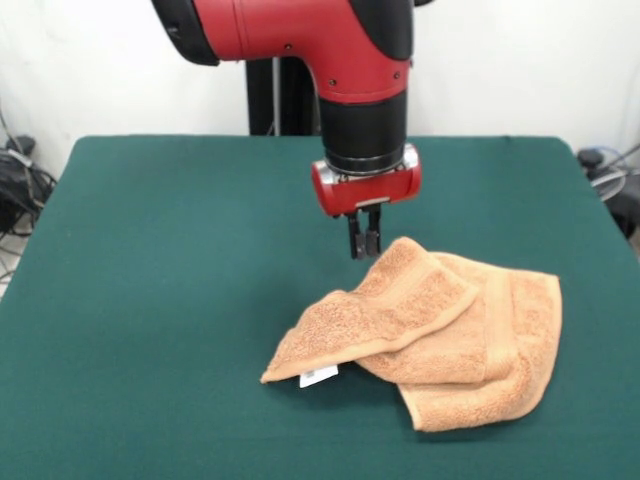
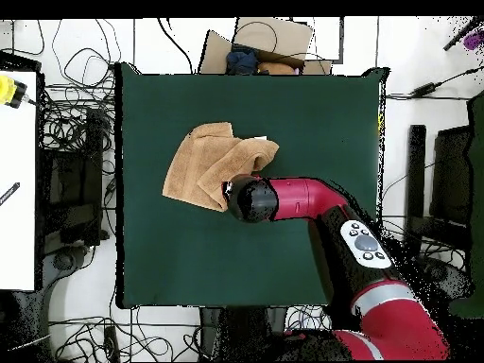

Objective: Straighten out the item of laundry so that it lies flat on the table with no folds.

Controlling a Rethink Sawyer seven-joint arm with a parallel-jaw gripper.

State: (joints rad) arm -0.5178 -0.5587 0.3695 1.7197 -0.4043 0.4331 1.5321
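One towel (image 1: 430, 335), folded over itself, centre-right of tabletop (image 1: 150, 300).
My jaws (image 1: 363, 240) hang together, empty, just above its upper corner.

- The front view looks across the table (image 1: 150, 300) from its near edge, high and tilted steeply down; it faces the arm (image 1: 330, 60) and the white wall behind; the table's far edge and both far corners show, the near edge is cut off
- It stands close; the towel (image 1: 430, 330) and gripper (image 1: 364, 240) fill the middle
- The overhead view looks straight down from high up; all four edges of the table (image 2: 189, 255) show, with cables and floor around them
- Both views share the green tabletop, the towel (image 2: 203, 165) and the arm (image 2: 302, 198); the overhead view is turned half round against the front one
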